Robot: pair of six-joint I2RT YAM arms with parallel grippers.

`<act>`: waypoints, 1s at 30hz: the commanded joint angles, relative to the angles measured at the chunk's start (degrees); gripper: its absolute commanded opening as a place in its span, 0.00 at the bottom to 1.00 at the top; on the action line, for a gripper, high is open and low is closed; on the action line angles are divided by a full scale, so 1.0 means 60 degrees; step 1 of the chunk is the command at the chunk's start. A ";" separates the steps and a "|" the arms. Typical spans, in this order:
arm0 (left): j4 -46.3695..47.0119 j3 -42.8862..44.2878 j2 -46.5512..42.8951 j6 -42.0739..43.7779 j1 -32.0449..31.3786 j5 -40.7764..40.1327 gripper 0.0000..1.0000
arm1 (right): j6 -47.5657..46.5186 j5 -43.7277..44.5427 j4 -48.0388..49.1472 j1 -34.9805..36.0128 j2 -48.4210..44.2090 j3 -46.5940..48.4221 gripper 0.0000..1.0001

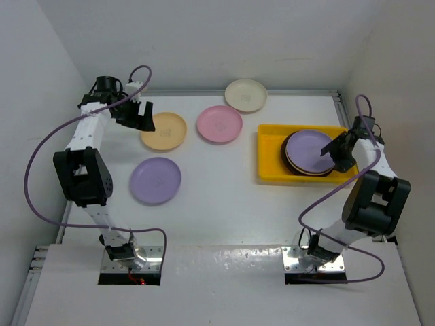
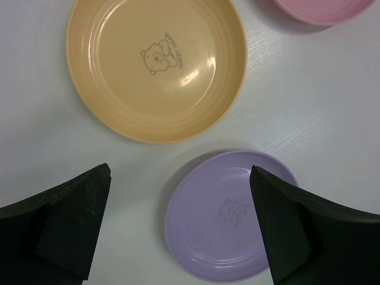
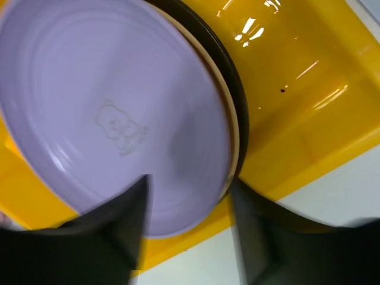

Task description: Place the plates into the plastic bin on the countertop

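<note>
The yellow plastic bin point(image 1: 268, 153) sits at the right of the white countertop point(image 1: 224, 197). In it lies a stack of plates with a purple plate point(image 1: 309, 151) on top, over a tan and a dark-rimmed one point(image 3: 233, 89). My right gripper point(image 1: 338, 155) hovers at the stack's right edge. Its jaws are open and straddle the purple plate's point(image 3: 113, 113) rim without clamping it point(image 3: 190, 181). My left gripper point(image 1: 141, 117) is wide open and empty, up beside the yellow-orange plate point(image 1: 163, 131). A pink plate point(image 1: 219, 124), a cream plate point(image 1: 245, 95) and a second purple plate point(image 1: 155, 180) lie loose on the countertop.
White walls close in the back and both sides. In the left wrist view the yellow-orange plate point(image 2: 156, 65) is ahead, the purple plate point(image 2: 225, 217) lies below the open gripper point(image 2: 180, 171), and the pink plate point(image 2: 323, 9) shows at the top right. The bin's far left end point(image 3: 297, 89) holds nothing.
</note>
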 commanded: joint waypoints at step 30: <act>0.0085 -0.0920 0.0237 0.0338 0.0708 -0.1263 1.00 | 0.4489 -0.0185 0.5169 0.4061 0.6386 0.7690 0.67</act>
